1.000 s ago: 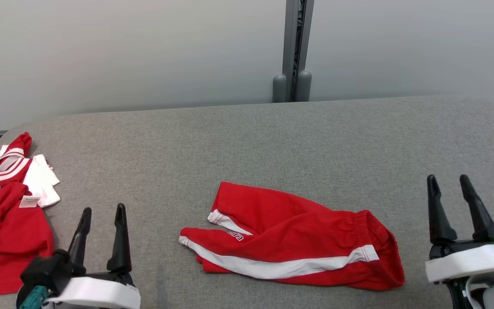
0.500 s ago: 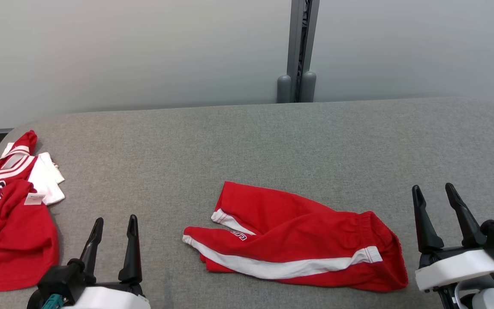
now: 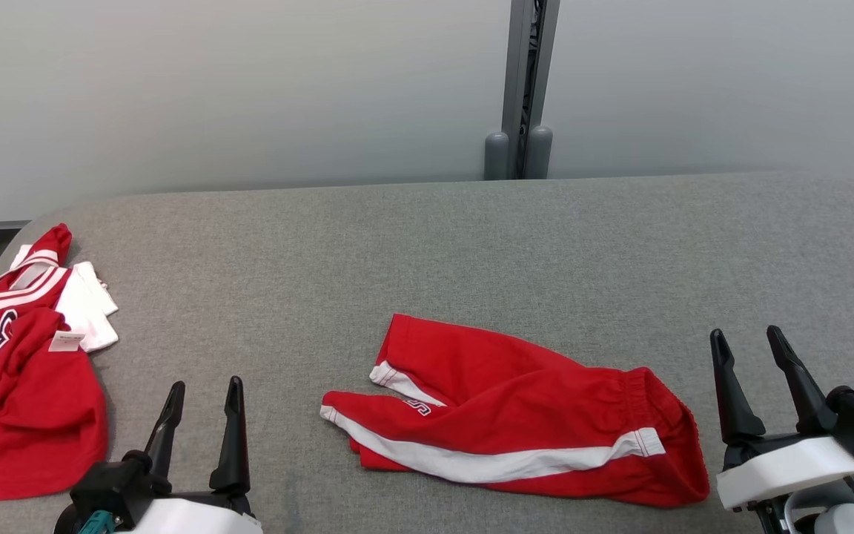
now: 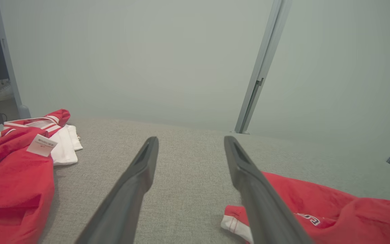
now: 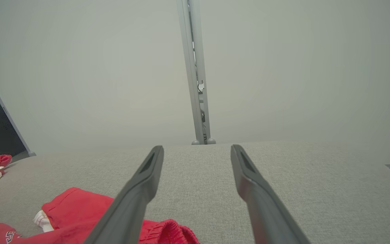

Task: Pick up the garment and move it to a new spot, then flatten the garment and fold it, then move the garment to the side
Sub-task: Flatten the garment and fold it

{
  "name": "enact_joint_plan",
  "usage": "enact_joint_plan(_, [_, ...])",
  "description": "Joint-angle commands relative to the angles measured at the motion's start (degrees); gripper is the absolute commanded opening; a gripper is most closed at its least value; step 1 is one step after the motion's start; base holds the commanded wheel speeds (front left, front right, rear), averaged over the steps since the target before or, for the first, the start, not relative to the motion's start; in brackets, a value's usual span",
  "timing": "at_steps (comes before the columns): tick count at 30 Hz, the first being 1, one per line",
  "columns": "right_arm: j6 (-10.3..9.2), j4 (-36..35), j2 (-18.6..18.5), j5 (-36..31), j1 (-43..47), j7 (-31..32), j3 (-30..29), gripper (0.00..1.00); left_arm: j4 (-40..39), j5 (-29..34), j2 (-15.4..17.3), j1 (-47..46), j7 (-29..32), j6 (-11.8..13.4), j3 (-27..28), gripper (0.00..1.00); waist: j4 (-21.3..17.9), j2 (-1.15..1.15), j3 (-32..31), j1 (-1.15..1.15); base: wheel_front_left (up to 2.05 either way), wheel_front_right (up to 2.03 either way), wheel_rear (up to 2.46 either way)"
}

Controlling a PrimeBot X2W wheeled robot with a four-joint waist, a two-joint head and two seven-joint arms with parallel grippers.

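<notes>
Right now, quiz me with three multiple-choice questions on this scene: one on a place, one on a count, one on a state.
1. Where do the shorts lie? A between the left gripper and right gripper; B at the far left edge; C on the floor.
2. How many red garments lie on the grey surface? A one; B two; C three.
3. The left gripper's fingers are: A open, empty; B shut on the shorts; C shut, empty.
Answers: A, they lie mid-surface; B, shorts plus the jersey at left; A, a gap shows between them.
</notes>
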Motion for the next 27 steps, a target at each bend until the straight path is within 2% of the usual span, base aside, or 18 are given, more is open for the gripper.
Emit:
enact_joint_plan(1, [0.12,-0.03,-0.32,0.25,0.18,-0.47,0.06,1.00,0.15,0.52,-0.08,-0.03,-0.14,-0.21,0.36,1.00,0.05,0.00,0.06,0.00,0.00,0.00,0.00])
enact_joint_plan(27, [0.12,0.73,0.11,0.87,-0.79,-0.47,0.50,1.00,1.72,1.32,-0.77,-1.33,-0.15,-1.69,1.60,1.00,-0.37,0.00,0.45,0.00,0.00,0.00,0.00])
